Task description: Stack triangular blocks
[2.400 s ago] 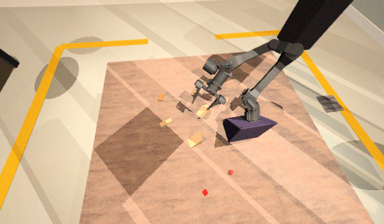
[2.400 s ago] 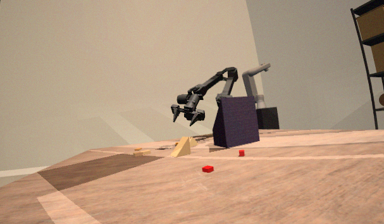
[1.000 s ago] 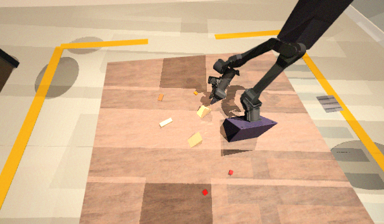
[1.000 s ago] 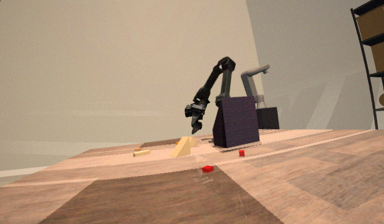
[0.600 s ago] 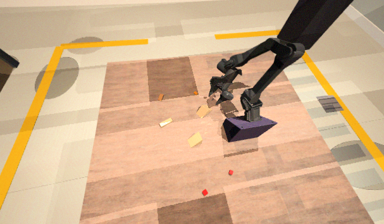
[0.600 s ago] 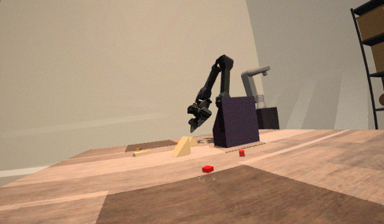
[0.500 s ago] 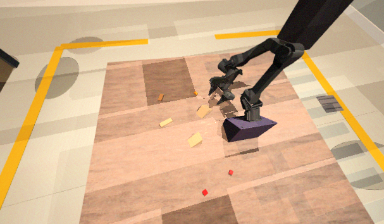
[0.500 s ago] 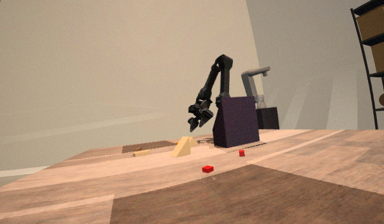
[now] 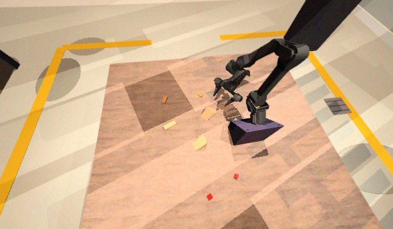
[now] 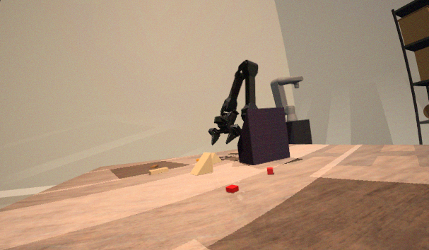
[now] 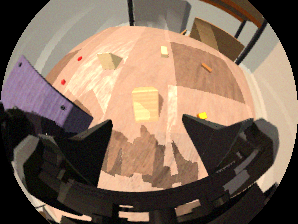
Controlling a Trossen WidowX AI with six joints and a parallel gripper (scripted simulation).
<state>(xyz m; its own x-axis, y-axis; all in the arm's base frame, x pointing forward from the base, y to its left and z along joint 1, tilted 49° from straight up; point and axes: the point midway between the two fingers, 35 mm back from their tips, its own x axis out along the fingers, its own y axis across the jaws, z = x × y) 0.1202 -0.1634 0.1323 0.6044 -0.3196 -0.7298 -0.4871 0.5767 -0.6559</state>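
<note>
One tan triangular block (image 9: 208,113) (image 10: 215,157) (image 11: 145,104) rests on the table nearer the hand, ahead of the fingers in the wrist view. The other triangular block (image 9: 199,143) (image 10: 203,164) (image 11: 107,61) rests on the table apart from it, with a sloped face showing in the exterior view. In that view it partly hides the first block. My gripper (image 9: 219,100) (image 10: 220,144) (image 11: 148,120) is open and empty, held above the table and touching neither block.
A cream bar (image 9: 169,125) (image 10: 158,171) (image 11: 164,51), an orange block (image 9: 164,99) (image 11: 207,67) and a small yellow block (image 9: 200,95) (image 11: 202,115) lie around. Two red blocks (image 9: 236,176) (image 9: 210,196) lie beyond. The purple pedestal (image 9: 256,137) (image 10: 269,135) (image 11: 35,90) stands beside the hand.
</note>
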